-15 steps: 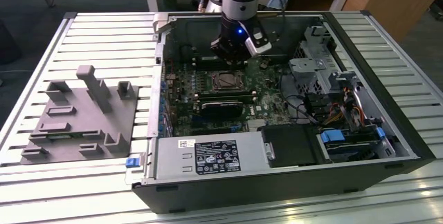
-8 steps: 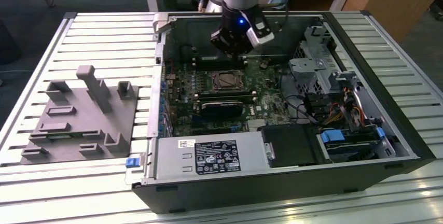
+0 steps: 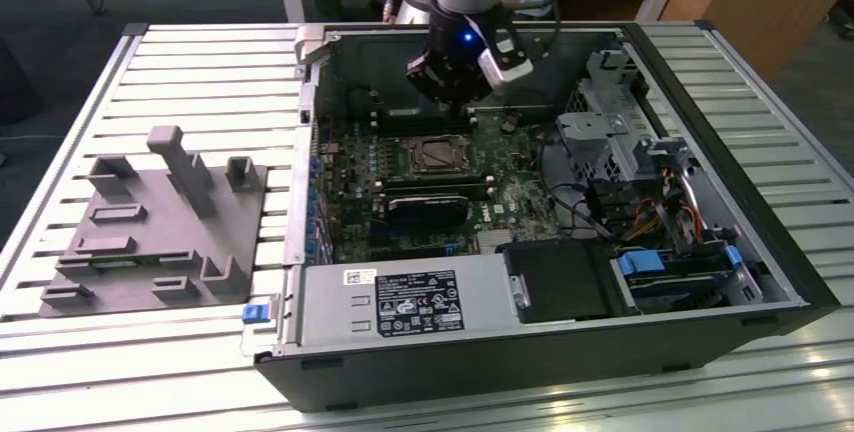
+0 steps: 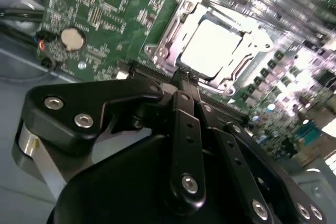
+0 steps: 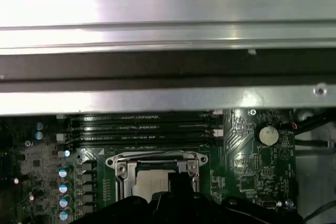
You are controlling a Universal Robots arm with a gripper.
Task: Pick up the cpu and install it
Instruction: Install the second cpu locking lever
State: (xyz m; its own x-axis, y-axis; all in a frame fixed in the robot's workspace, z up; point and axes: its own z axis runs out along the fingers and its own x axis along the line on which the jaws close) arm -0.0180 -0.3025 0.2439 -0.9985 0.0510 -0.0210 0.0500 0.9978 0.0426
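Sitting flat in the socket (image 4: 210,43) on the green motherboard (image 4: 105,3), inside the open computer case (image 3: 747,282): the cpu (image 4: 212,45), pale silvery square top, glaring white in the second wrist view and partly masked by the hand's dark links in the first wrist view (image 5: 149,182). In the exterior view, too small and dark to make out well at the socket (image 3: 437,155). Ringed by a bright metal frame with screws at the corners, its near edge cut off behind the hand (image 4: 184,80). Hanging just above the socket's edge, apart from the chip, with black jointed fingers (image 4: 181,129) drawn together at the tips and nothing between them, so closed and empty as far as can be seen. Beside the socket, long dark memory slots (image 5: 142,129) and a round silver coin battery (image 5: 268,135). Further out in the case, a labelled grey power supply (image 3: 400,302), bundled cables (image 3: 667,212) and a blue-tabbed drive bay (image 3: 661,267). On the slatted metal counter (image 3: 80,102) toward the exterior view's left, a grey plastic tray (image 3: 147,227) with upright blocks.
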